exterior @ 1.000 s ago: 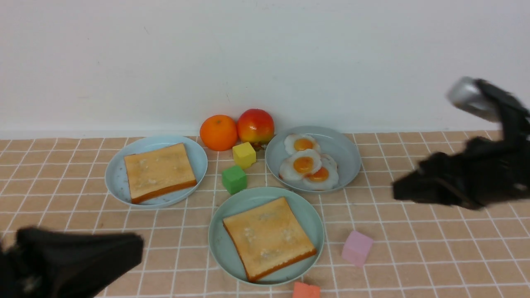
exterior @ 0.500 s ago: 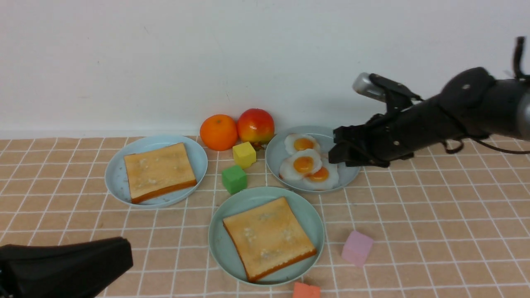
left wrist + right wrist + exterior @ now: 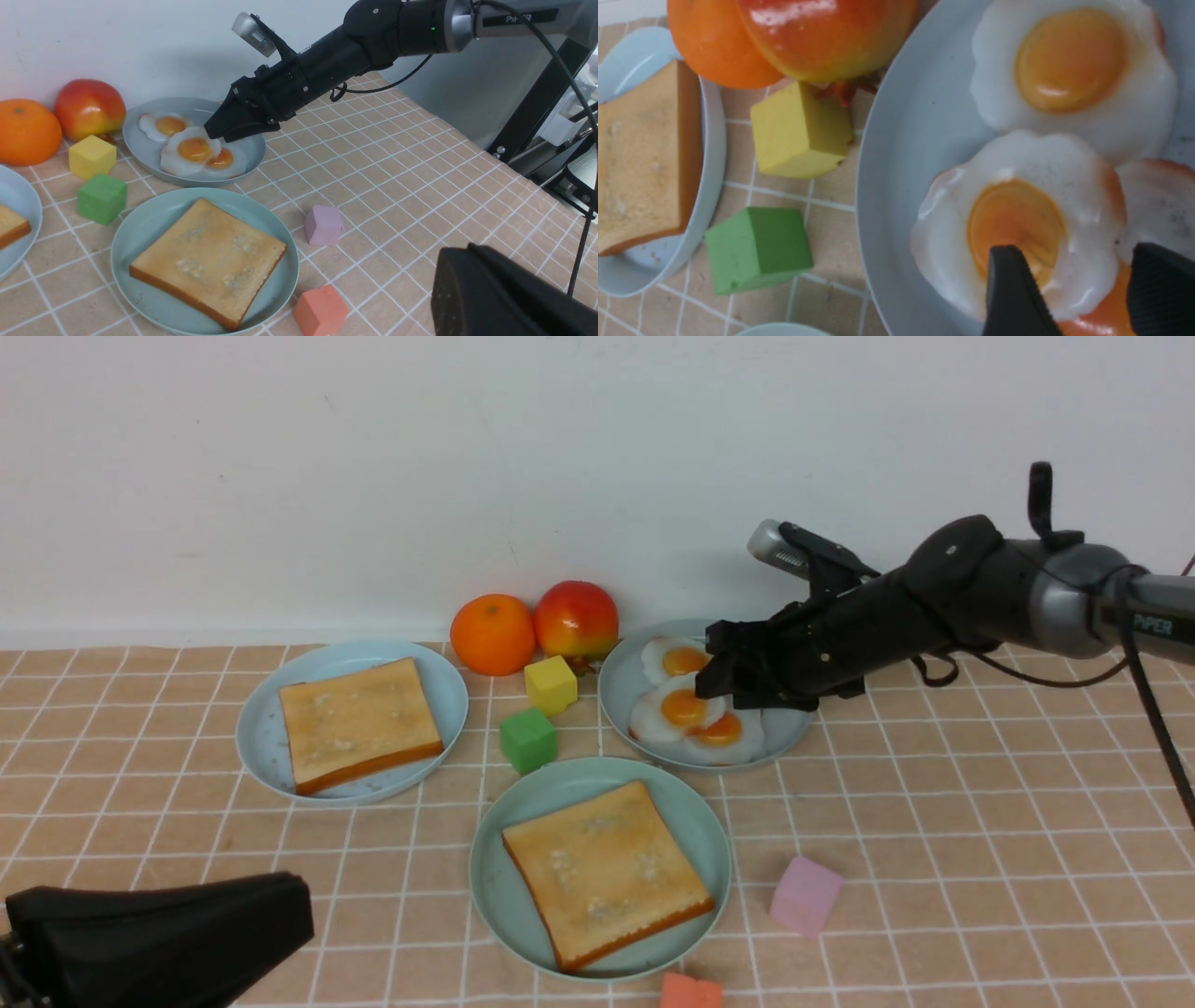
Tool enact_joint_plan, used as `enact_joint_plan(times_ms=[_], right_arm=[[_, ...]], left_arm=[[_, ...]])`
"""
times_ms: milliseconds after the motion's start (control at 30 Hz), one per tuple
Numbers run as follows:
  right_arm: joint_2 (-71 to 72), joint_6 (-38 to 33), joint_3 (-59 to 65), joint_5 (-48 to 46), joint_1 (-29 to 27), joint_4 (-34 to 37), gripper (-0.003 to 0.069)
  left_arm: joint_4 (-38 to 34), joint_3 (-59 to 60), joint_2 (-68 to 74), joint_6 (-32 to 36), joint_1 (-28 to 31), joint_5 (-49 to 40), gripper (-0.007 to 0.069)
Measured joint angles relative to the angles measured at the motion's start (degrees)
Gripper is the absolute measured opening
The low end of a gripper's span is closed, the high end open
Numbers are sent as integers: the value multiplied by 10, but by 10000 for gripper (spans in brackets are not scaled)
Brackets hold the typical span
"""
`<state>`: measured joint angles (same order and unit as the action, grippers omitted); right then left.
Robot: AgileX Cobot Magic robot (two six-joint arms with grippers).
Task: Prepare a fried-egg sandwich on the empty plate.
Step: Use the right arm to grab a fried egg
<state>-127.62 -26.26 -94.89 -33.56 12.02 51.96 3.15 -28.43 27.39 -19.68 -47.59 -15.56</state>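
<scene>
The mint-green plate [image 3: 551, 784] sits front centre with one toast slice [image 3: 605, 870] on it. A second toast slice [image 3: 359, 723] lies on the pale sky-blue plate [image 3: 257, 728] at the left. Three fried eggs lie on the grey-blue plate [image 3: 621, 695]. My right gripper [image 3: 724, 679] is open, low over the middle egg [image 3: 680, 709]. In the right wrist view its fingers [image 3: 1013, 289] straddle that egg's [image 3: 1017, 219] edge, with nothing held. My left gripper [image 3: 159, 938] is a dark shape at the front left, away from all plates; its jaws are shut.
An orange [image 3: 493, 635] and an apple [image 3: 577, 621] stand by the back wall. A yellow cube [image 3: 551, 685] and a green cube [image 3: 528, 740] lie between the plates. A pink cube [image 3: 805, 896] and a coral cube [image 3: 691, 991] lie at the front right.
My right arm has swung in from the far right and come down over the egg plate. My left arm has stayed nearly still at the front left.
</scene>
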Motion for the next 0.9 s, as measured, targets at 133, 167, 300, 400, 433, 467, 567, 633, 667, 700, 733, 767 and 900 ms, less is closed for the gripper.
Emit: enact_joint_plan(times_ms=[133,167,300,400,433,467,567,633,667,700,733,767,900], right_arm=[[-11,0,-2,3,0,6,355],[-13,0,-3,7,0,10,355],[-20,-2,-3,20,0,32,356],[-22,-11,-3,25,0,50,356],[-22,-17,-3,26,0,57,356],[-22,-20,-4,26,0,59,356],[-25,-29,-4,26,0,73,356],[-27,-33,-4,27,0,79,356],[-27,-37,-4,27,0,83,356],[-28,-47,-4,29,0,88,356],[-28,-54,-4,29,0,89,353],[-28,-54,-4,29,0,90,353],[-28,-74,-4,28,0,90,300]], left_arm=[[0,0,0,0,0,0,-13],[0,0,0,0,0,0,-13],[-1,0,0,0,0,0,-13],[-1,0,0,0,0,0,-13],[-1,0,0,0,0,0,-13],[-1,0,0,0,0,0,-13],[-1,0,0,0,0,0,-13],[-1,0,0,0,0,0,-13],[-1,0,0,0,0,0,-13],[-1,0,0,0,0,0,-13],[-1,0,0,0,0,0,-13],[-1,0,0,0,0,0,-13],[-1,0,0,0,0,0,-13]])
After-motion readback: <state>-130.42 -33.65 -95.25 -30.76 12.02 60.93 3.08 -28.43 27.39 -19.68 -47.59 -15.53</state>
